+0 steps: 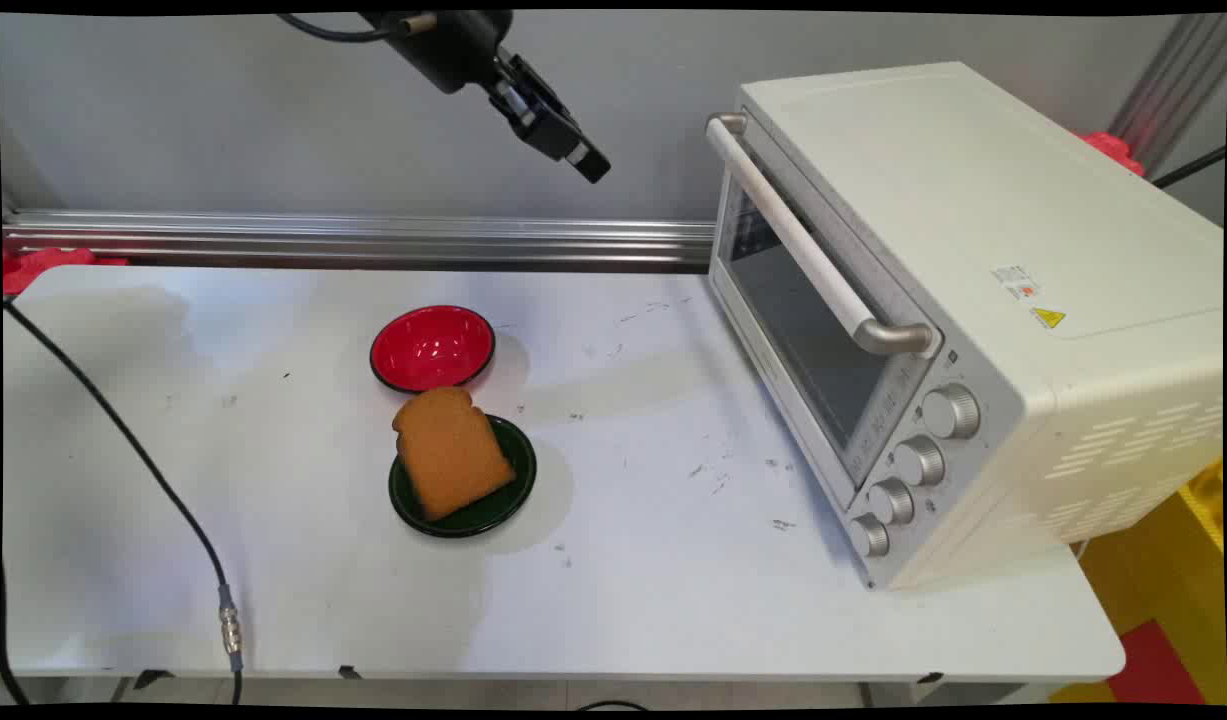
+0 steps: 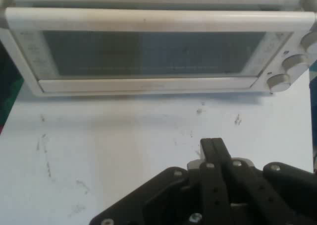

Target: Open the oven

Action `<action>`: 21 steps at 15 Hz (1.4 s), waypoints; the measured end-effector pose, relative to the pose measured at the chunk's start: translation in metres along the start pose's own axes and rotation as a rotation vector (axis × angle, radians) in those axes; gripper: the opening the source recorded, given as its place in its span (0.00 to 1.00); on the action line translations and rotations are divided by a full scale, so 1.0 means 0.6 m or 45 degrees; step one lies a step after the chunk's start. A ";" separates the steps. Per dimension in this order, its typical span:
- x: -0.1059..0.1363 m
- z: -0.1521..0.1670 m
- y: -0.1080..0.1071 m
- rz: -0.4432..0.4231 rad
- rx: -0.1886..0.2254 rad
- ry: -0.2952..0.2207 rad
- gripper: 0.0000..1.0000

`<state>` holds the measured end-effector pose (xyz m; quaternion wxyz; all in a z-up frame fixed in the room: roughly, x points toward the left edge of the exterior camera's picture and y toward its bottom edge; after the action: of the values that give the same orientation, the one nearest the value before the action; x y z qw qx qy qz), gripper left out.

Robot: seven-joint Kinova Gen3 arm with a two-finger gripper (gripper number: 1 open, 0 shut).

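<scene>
A white toaster oven stands on the right part of the white surface, its glass door shut, a long handle across the door's top and four knobs down one side. Left of it a red bowl sits just behind a dark green plate. A slice of toast lies on the plate. A black cable crosses the surface's left part.

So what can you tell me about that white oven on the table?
The toaster oven is a boxy, cream-white appliance that looks like painted metal, standing on the right of the white table. Its glass door is shut, with a long pale bar handle across the top. Four silver knobs run down beside the door, vent slots pierce its side, and small stickers sit on top. Nothing but the table touches it.
</scene>
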<state>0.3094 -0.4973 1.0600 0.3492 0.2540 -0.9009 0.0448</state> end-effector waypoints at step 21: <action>0.195 0.151 -0.009 0.053 -0.018 -0.033 0.00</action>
<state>0.1836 -0.5754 1.0675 0.3383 0.2334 -0.9106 0.0426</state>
